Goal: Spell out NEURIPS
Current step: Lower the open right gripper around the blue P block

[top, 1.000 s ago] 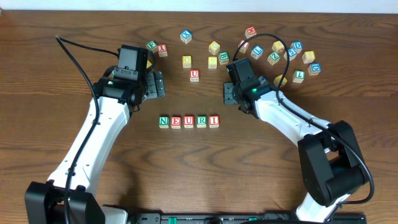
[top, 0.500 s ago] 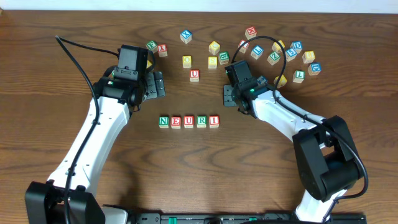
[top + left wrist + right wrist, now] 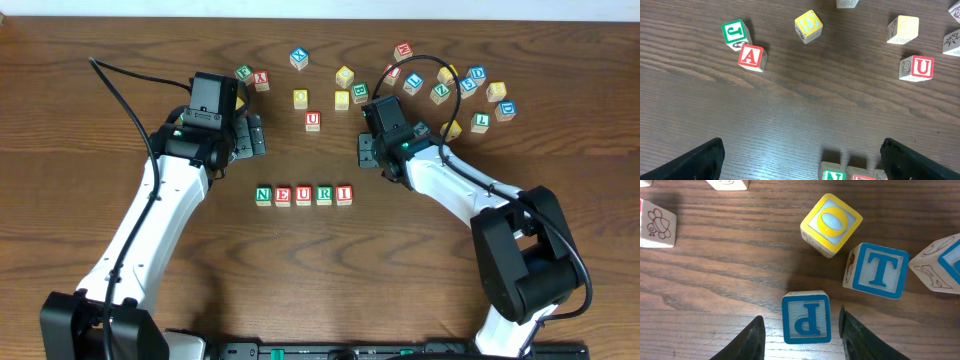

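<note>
The right fingers (image 3: 752, 340) straddle the blue P block (image 3: 806, 317), not yet clamped. Centre it between them and squeeze evenly, clear of the T block (image 3: 876, 270) just beyond. The left fingers (image 3: 695, 160) are spread and empty.

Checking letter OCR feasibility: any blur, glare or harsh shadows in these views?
Overhead: even light, no glare, NEURI row legible but tiny. Right wrist: blue P cube crisp, right fingers dark at the bottom edge. Left wrist: table grain and red A cube sharp, left fingers near-black in the corners.
</note>
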`<state>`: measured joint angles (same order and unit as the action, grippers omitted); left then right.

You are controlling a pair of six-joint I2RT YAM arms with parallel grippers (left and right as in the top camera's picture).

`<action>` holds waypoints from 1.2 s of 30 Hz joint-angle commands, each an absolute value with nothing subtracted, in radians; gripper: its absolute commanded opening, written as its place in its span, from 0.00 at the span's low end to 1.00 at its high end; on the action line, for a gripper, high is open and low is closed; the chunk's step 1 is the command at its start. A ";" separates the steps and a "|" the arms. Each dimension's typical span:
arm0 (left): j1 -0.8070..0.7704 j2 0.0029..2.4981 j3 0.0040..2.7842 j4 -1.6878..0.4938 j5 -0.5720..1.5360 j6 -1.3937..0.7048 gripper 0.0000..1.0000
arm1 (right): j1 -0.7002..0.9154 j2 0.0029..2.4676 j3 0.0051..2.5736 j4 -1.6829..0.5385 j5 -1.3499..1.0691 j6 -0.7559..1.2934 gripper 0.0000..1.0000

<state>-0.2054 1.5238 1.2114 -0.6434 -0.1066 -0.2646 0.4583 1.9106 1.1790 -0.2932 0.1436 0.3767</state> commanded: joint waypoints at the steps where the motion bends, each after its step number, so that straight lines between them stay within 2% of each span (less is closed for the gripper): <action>1: -0.203 1.505 1.242 -0.644 -0.108 -0.262 0.98 | 0.452 1.924 1.197 -0.289 0.171 0.365 0.43; 36: -0.203 1.505 1.242 -0.644 -0.108 -0.262 0.98 | 0.452 1.959 1.197 -0.295 0.170 0.357 0.28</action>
